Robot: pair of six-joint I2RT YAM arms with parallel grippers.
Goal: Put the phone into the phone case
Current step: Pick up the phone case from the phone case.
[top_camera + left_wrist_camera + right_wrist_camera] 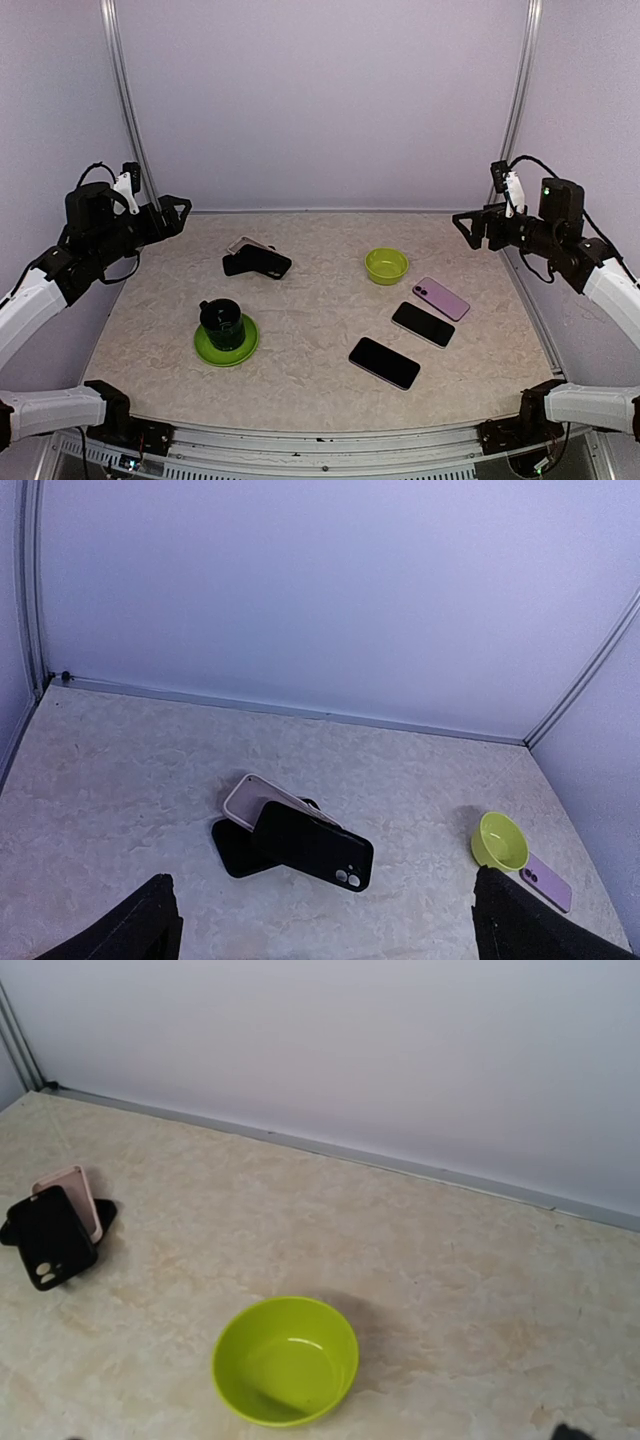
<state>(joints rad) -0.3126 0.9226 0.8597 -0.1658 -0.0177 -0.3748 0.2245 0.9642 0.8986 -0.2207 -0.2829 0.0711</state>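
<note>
Your left gripper and right gripper both hang with jaws apart, empty. The nearest black phone lies flat, near right on the table; the pile of cases sits far left. Expect the phone to be stiff, thin and slick: pinch gently across its long edges.

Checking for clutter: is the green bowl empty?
Empty: the green bowl shows only its bare inside in the right wrist view.

Three phones, three cases, bowl, cup, saucer
</note>
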